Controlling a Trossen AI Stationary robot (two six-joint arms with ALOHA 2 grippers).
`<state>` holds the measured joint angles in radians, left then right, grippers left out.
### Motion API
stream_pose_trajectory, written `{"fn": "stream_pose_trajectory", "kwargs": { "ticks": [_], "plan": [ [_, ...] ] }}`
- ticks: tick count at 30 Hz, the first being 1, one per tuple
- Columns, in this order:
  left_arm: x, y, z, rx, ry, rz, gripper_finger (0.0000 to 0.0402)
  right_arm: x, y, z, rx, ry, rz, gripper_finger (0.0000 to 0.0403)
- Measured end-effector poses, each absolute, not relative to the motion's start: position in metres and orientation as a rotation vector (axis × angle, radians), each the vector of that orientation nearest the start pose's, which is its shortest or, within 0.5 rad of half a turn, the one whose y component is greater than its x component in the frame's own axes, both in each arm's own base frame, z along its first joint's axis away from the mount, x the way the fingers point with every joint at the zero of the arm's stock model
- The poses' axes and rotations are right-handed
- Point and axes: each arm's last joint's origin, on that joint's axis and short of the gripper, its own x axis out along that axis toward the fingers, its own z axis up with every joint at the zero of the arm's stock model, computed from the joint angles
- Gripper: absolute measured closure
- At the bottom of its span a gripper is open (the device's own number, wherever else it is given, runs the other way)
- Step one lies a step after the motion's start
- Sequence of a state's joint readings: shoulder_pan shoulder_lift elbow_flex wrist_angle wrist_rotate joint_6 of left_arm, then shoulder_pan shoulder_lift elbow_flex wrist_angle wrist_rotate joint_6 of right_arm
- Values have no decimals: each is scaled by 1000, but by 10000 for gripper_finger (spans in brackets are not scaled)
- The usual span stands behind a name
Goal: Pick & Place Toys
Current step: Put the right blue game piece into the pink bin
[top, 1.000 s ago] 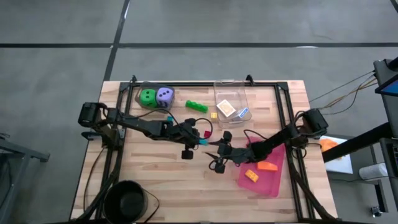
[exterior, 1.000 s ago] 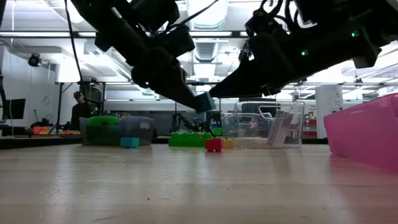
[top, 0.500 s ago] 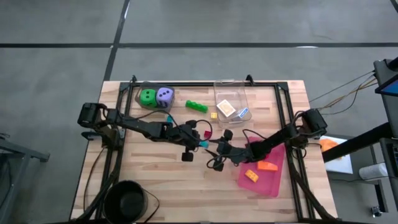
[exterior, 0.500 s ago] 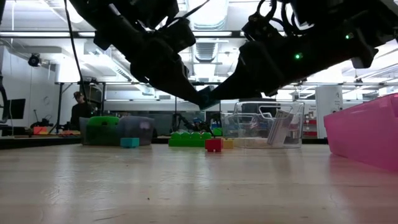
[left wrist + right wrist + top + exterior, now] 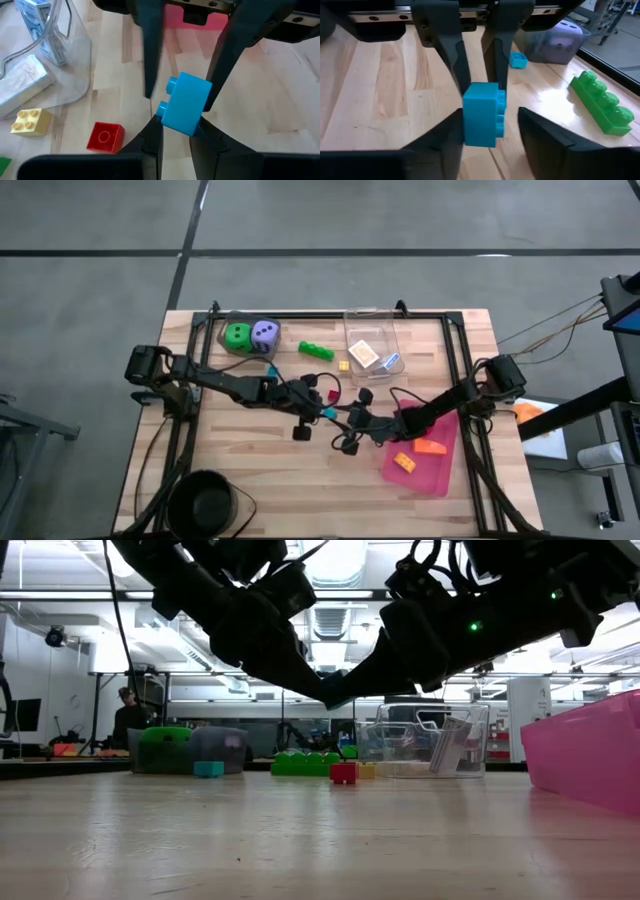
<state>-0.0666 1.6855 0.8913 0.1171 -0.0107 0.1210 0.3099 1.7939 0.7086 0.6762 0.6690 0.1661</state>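
1. The left gripper [image 5: 322, 412] is closed on a blue brick [image 5: 186, 102], held in the air over the middle of the tabletop [image 5: 250, 470].
2. The right gripper [image 5: 347, 420] meets it nose to nose; its fingers stand spread on either side of the same brick, apparently not touching it.
3. Just beside the meeting point a red brick [image 5: 105, 137] lies on the wood, with a yellow brick [image 5: 25, 122] near it toward the clear box [image 5: 372, 345].
4. A long green brick [image 5: 316, 350] lies farther back, and a smaller blue brick [image 5: 518, 59] sits close to the green die [image 5: 238, 336] and purple die [image 5: 265, 333], which touch at the far left corner.
5. The clear box holds two flat packets [image 5: 365, 354], slightly apart.
6. The pink tray [image 5: 440, 470], under the right arm, holds two orange bricks [image 5: 404, 463].
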Motion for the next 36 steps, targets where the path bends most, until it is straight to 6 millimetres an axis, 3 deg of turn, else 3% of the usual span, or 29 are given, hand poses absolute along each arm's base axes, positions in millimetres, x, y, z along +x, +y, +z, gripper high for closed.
{"fn": "stream_pose_trajectory", "kwargs": {
  "ticks": [5,11,17,23,29,36],
  "plan": [
    [339,-22,172,135,674,-90,339,319,83,136,-39,338,-375,317],
    [337,-22,171,161,679,-102,329,319,84,136,-47,340,-363,316],
    [322,-23,168,218,681,-178,208,317,89,136,-64,341,-338,316],
    [294,-17,183,201,494,-180,128,319,102,145,-79,253,-147,316],
    [255,-12,200,202,312,-153,111,307,106,150,-67,92,61,316],
    [225,-9,207,178,200,-131,109,267,94,134,6,11,94,316]
  ]
}}
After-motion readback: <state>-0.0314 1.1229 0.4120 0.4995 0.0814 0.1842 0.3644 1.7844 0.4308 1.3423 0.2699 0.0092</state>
